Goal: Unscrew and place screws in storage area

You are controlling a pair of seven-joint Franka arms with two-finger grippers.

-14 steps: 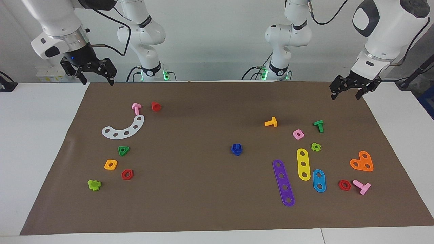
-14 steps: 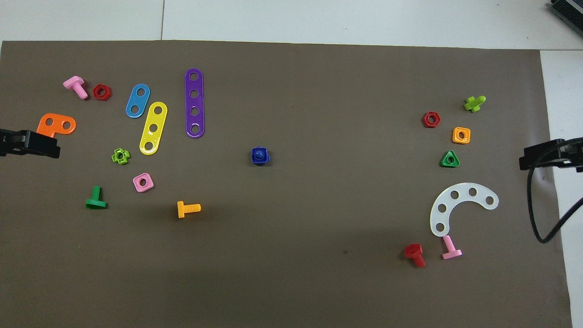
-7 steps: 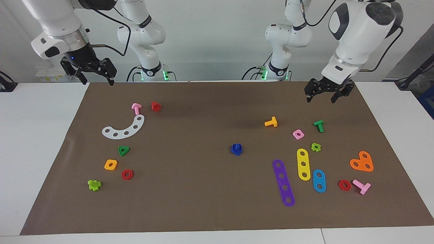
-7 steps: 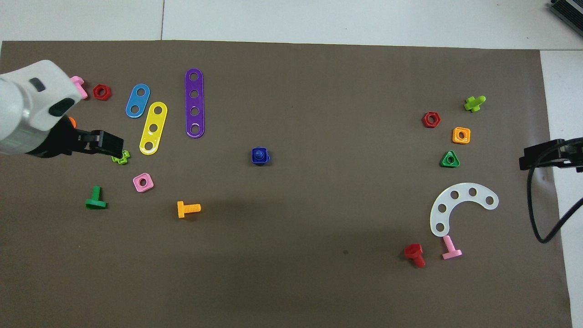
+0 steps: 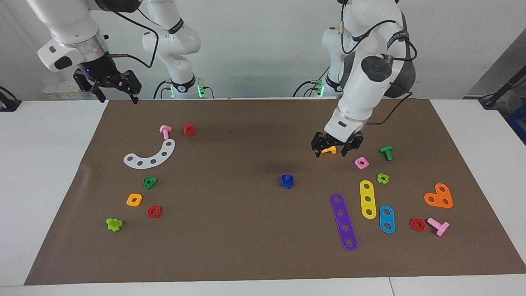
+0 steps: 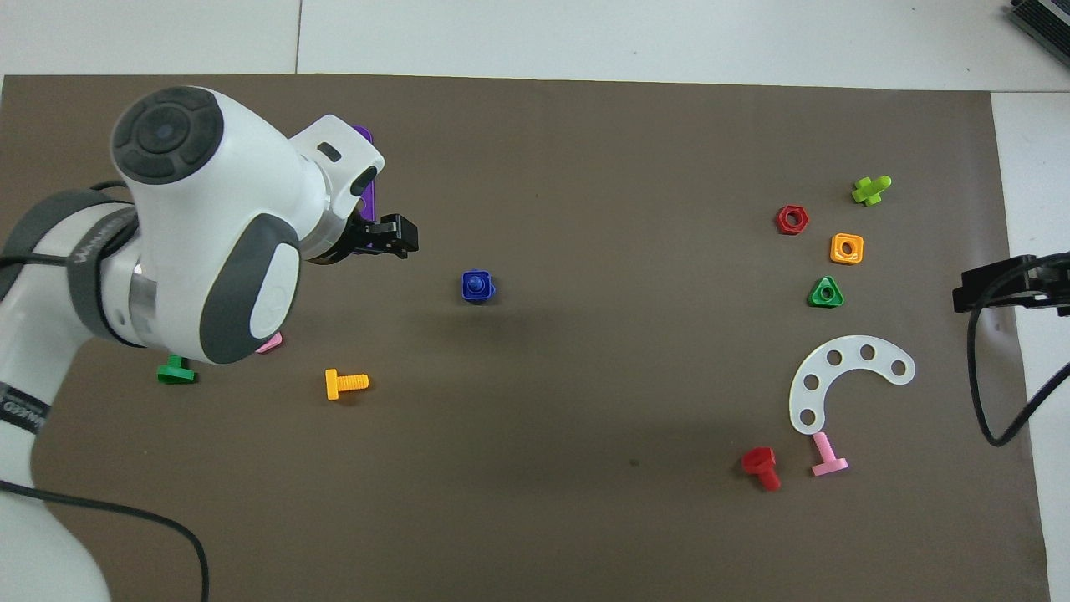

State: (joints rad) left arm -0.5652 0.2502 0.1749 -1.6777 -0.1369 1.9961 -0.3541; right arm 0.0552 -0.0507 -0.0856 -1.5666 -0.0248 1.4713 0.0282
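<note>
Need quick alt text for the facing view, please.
The left gripper hangs open above the mat, short of the blue screw at mid-mat. The right gripper waits, open, over the mat's edge near the storage area.

Your left gripper [image 5: 336, 149] hangs with its jaws apart over bare mat beside the orange bolt [image 5: 328, 149]. From it to the dark-blue bolt [image 5: 287, 181] the brown mat [image 5: 246, 238] lies bare, nothing between. Toward the left arm's end, the purple strip [image 5: 343, 222], yellow strip [image 5: 367, 199] and pink nut [image 5: 361, 163] crowd the mat near it
</note>
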